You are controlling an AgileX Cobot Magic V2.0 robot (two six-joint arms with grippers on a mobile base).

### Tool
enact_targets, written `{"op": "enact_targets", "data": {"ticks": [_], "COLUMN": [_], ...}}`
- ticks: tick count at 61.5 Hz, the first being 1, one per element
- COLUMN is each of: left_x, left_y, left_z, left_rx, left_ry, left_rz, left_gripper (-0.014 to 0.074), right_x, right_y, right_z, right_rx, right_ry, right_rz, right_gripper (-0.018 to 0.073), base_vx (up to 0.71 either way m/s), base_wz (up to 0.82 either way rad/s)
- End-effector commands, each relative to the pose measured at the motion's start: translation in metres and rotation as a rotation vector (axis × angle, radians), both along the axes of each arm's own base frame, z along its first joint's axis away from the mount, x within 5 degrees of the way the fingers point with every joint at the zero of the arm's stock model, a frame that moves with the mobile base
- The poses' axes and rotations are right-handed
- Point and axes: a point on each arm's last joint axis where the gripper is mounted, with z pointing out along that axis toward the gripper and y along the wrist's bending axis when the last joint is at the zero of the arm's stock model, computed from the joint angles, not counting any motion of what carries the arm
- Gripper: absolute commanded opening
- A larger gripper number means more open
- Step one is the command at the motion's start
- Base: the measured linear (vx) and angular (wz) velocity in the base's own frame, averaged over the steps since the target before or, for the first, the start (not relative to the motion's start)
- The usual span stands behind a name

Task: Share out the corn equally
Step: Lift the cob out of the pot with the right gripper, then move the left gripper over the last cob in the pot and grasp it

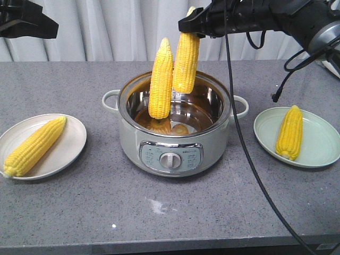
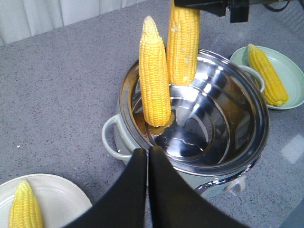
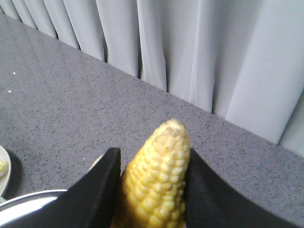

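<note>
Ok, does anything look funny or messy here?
A little. One cob stands on end inside the pot, tip up, instead of lying down. The right tool holds a second cob in the air above the pot. There is a small white smudge on the table in front of the pot. Nothing looks spilled.

Yellow corn cob (image 3: 159, 194) in right tool (image 3: 152, 154)
</note>
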Motion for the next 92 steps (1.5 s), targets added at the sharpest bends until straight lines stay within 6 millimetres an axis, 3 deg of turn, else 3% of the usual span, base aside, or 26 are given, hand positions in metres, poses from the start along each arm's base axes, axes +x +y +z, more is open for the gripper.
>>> {"op": "enact_targets", "data": {"ticks": [1,12,21,39,49,57,66,78,85,92], "left_x": [-0.013,-0.013,-0.01,0.003,0.027,0.051,0.074,0.089,0.096,0.103], "left_y": [-0.001,0.0,0.0,-0.003,-0.015,-0.03,-0.05,-0.085,-0.101,-0.108], "left_z": [0.023,0.023,0.026,0.031,0.026,0.019,0.006,-0.014,-0.015,-0.003], "left_rx": [-0.061,-0.064,-0.076,-0.189,-0.339,-0.449,-0.494,-0.508,-0.492,-0.508], "left_ry": [-0.094,-0.1,-0.13,-0.197,-0.201,-0.246,-0.273,-0.28,-0.291,-0.324], "left_rz": [0.007,0.011,0.027,0.059,0.072,0.117,0.154,0.135,0.086,0.053], "left_gripper": [-0.0008,-0.0008,-0.0008,-0.0008,-0.0008,-0.0008,-0.0006,0.0026,0.0103,0.0245], "right_x": [-0.023,-0.049,-0.089,-0.214,-0.28,-0.316,-0.337,-0.335,-0.327,-0.322], "right_y": [-0.009,-0.022,-0.038,-0.056,-0.073,-0.085,-0.096,-0.103,-0.103,-0.103], "right_z": [0.06,0.103,0.148,0.219,0.24,0.246,0.243,0.235,0.227,0.221], "right_rx": [0.07,0.088,0.077,-0.031,-0.103,-0.163,-0.232,-0.286,-0.307,-0.317], "right_ry": [-0.158,-0.26,-0.347,-0.395,-0.384,-0.385,-0.322,-0.279,-0.244,-0.22], "right_rz": [-0.038,-0.065,-0.065,-0.014,-0.094,-0.162,-0.229,-0.297,-0.303,-0.297], "right_gripper": [-0.0008,-0.0006,-0.0004,-0.0004,-0.0004,-0.0004,-0.0004,-0.0004,-0.0004,-0.0004], "base_vx": [0.0,0.0,0.0,0.0,0.0,0.0,0.0,0.0,0.0,0.0], "base_wz": [0.0,0.0,0.0,0.0,0.0,0.0,0.0,0.0,0.0,0.0]}}
